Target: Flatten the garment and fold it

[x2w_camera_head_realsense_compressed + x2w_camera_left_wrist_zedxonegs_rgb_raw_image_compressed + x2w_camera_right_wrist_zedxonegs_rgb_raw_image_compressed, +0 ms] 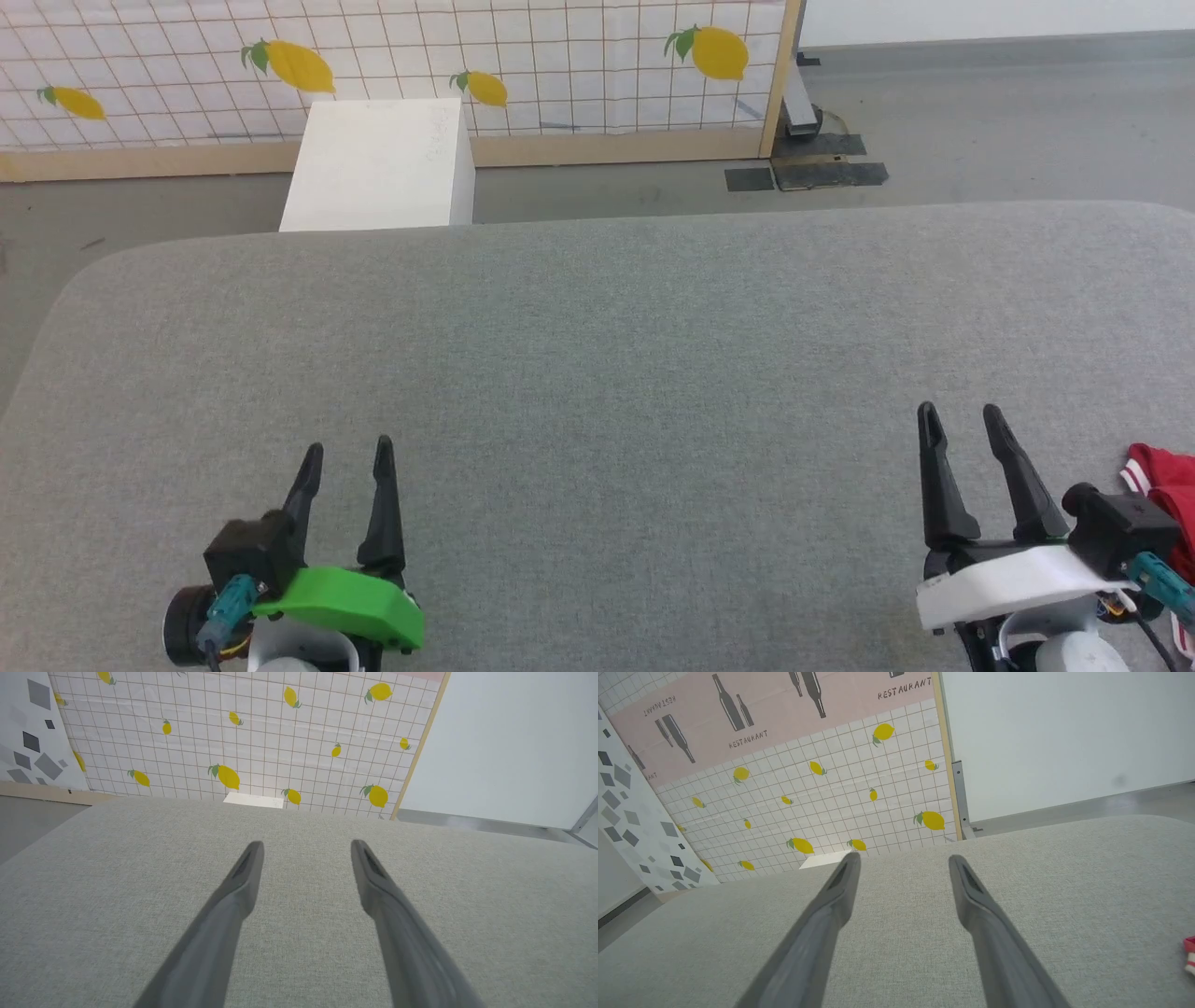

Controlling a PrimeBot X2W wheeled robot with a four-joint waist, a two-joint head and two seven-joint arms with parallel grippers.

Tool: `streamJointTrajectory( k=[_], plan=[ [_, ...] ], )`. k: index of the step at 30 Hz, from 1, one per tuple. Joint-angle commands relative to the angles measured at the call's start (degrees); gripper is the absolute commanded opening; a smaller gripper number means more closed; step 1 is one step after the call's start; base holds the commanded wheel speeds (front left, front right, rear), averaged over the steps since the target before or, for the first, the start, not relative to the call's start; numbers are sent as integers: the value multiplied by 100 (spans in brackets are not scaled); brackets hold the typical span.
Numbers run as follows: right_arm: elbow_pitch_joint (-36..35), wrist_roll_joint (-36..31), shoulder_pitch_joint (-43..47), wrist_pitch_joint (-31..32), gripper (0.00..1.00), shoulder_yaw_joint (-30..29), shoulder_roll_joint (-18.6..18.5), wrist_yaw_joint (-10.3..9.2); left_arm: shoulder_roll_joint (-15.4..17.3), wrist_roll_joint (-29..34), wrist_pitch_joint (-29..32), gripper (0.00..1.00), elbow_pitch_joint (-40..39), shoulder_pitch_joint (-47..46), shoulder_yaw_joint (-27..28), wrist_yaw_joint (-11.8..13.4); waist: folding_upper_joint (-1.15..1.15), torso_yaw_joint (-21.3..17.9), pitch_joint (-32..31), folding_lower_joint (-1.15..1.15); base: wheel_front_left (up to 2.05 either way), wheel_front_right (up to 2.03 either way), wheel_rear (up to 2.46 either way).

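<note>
Red thin-fabric jersey [1165,490] with striped trim at right edge of grey cloth tabletop [597,355], beside right gripper [959,411], left gripper [348,445] well apart, both fingers spread wide, empty

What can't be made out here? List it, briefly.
1. Garment: head view, cut off by the right edge and partly behind the right gripper's wrist; lettering and lay unseen.
2. Same garment, right wrist view: a sliver at the right edge.
3. Box: head view, base hidden behind the table.
</note>
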Motion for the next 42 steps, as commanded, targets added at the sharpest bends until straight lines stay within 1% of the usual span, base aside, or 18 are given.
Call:
streamJointTrajectory(
  k=[1,4,5,42],
  plan=[
    [36,12,66,-33,100,3,0,-8,-36,55,-26,100,31,18,5,-52,0,-3,-3,0,0,0,0],
    [127,14,69,-33,100,1,0,-8,-46,240,-27,100,45,-21,8,-73,0,5,-1,0,0,0,0],
    [123,2,29,1,0,-4,-1,1,-19,192,2,0,47,-2,1,-45,0,3,-2,0,0,0,0],
    [-149,-422,59,380,0,23,-1,-1,-112,563,381,0,-204,35,131,-32,0,20,-65,0,0,0,0]
  ],
)
